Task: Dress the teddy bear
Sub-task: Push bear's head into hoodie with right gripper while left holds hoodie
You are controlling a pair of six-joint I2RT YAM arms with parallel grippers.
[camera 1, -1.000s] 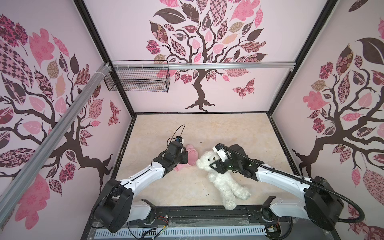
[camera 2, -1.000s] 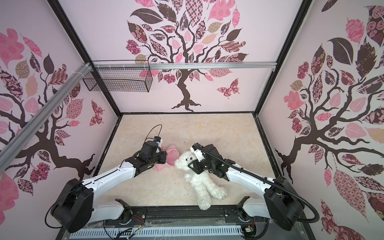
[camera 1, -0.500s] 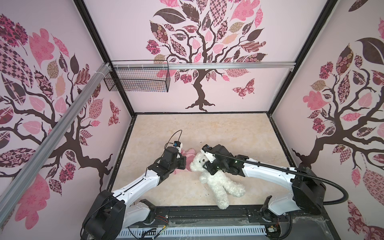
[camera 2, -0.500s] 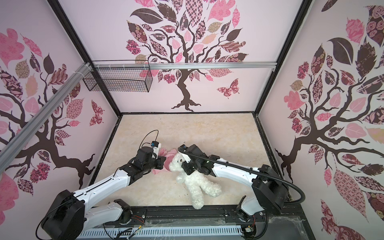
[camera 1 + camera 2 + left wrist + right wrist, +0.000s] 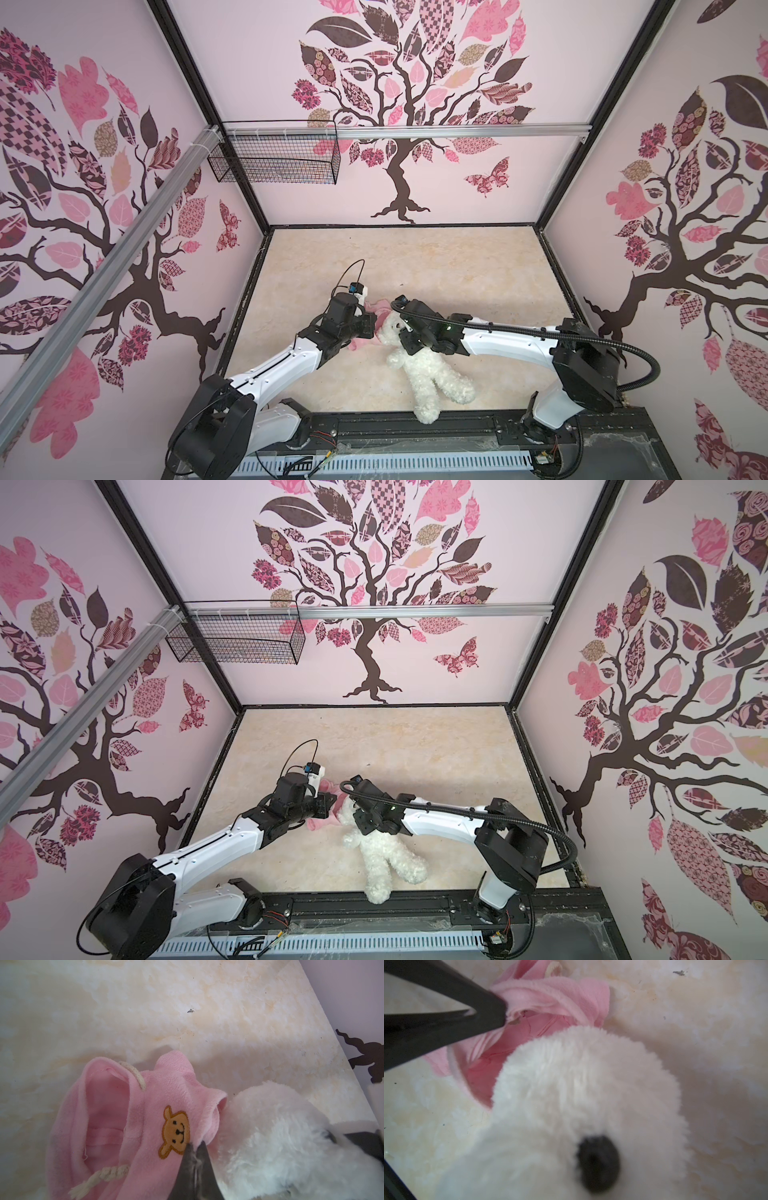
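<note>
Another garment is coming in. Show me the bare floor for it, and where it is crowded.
Bare: the back of the floor, from the back wall to the pink shirt; also the patch between the teddy bear and the right wall, under the right arm. Crowded: front middle, where the left gripper pinches the shirt beside the bear.

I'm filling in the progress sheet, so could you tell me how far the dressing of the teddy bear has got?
Looks done: the shut left gripper pinches the pink hooded shirt by its hem, so the opening gapes. In hand: the right gripper grips the teddy bear, whose head sits at that opening, not yet covered. Left: head, arms and body are all bare, so the whole pull-on is to come.
</note>
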